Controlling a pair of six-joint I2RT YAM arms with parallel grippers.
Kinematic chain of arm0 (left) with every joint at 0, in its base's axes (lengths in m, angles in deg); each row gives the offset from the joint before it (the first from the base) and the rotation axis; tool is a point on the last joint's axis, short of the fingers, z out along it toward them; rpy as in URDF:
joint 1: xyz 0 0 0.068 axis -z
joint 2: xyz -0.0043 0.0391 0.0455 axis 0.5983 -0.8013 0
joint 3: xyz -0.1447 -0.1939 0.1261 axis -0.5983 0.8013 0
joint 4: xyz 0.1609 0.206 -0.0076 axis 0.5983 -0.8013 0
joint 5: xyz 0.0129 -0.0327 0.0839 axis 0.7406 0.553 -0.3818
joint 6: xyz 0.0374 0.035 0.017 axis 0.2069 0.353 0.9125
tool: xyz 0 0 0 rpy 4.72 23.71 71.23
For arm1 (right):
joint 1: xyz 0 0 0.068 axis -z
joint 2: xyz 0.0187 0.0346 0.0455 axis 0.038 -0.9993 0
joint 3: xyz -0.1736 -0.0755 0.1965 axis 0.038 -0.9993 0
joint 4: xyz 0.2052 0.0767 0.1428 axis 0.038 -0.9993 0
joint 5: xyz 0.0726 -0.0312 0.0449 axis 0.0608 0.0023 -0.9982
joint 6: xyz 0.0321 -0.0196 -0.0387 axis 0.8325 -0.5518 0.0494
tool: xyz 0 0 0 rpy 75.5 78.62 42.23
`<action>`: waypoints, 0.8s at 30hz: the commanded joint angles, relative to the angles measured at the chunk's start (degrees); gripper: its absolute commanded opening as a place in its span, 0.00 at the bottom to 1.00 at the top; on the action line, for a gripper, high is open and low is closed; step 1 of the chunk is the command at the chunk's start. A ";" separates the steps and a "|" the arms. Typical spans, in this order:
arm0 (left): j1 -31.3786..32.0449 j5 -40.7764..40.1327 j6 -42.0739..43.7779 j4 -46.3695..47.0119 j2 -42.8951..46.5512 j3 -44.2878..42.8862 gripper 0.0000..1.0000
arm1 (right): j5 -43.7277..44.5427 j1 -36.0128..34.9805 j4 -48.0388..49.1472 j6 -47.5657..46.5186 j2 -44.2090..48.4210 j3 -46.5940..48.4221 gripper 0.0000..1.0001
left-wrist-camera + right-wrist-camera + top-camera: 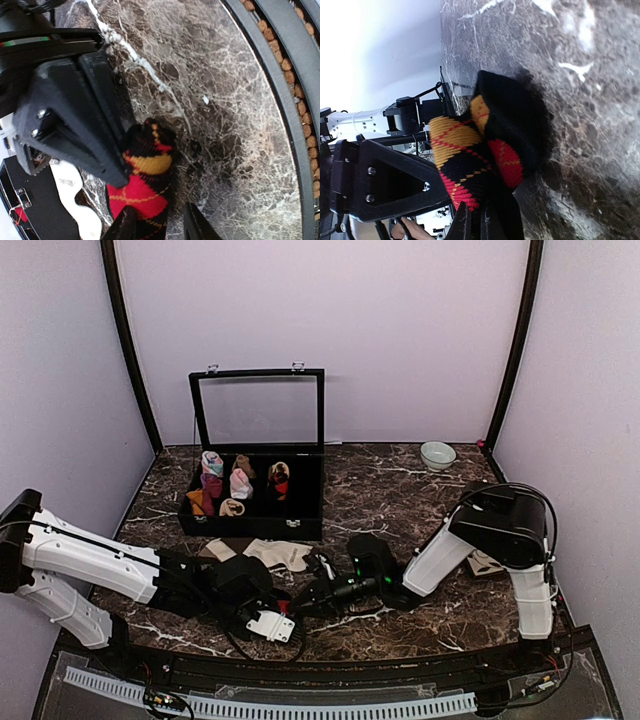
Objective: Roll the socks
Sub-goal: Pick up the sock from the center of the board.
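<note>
The black sock [145, 182] with red and orange argyle diamonds lies bunched on the marble near the table's front edge. My right gripper [476, 225] is shut, pinching the fabric of this sock [485, 150] at one end. My left gripper [157, 227] straddles the other end with its jaws apart; one finger [122, 225] overlaps the sock, and bare marble shows between the sock and the other finger. In the top view the two grippers meet tip to tip, left gripper [273, 613] against right gripper [318, 592]. The cream sock [272, 553] lies flat just behind them.
A black compartment box [255, 525] with its clear lid raised stands behind the socks, holding several rolled sock bundles [225, 485]. A pale bowl [437, 455] sits at the back right. The table's dark front rail [280, 100] runs close beside the argyle sock.
</note>
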 commanded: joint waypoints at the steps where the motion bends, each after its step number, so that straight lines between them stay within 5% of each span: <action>1: 0.15 -2.25 1.71 2.87 -1.89 0.32 0.35 | -0.09 0.56 5.93 2.07 2.71 1.65 0.00; 5: 0.10 -5.39 5.14 7.70 -1.73 2.23 0.48 | -0.51 1.44 7.43 2.54 4.39 1.41 0.00; 6: -0.09 -6.78 6.01 9.27 -1.62 2.50 0.56 | -0.77 1.49 7.05 2.11 4.69 1.58 0.00; 7: -0.35 -7.97 6.91 10.70 -1.24 2.50 0.75 | -1.11 1.49 6.95 2.14 4.83 1.64 0.00; 10: -1.66 -9.83 8.91 13.13 0.05 1.27 0.81 | -1.38 1.59 7.25 2.90 4.97 1.71 0.00; 13: -2.39 -10.42 12.34 15.01 0.66 0.96 0.70 | -1.61 1.58 7.05 3.14 5.09 2.76 0.00; 20: -2.56 -12.13 20.67 18.24 2.99 0.28 0.06 | -1.04 1.63 6.96 3.55 6.37 4.14 0.00; 24: -2.68 -13.57 24.66 20.77 3.24 -0.19 0.01 | -0.43 1.41 6.15 3.79 6.89 5.49 0.00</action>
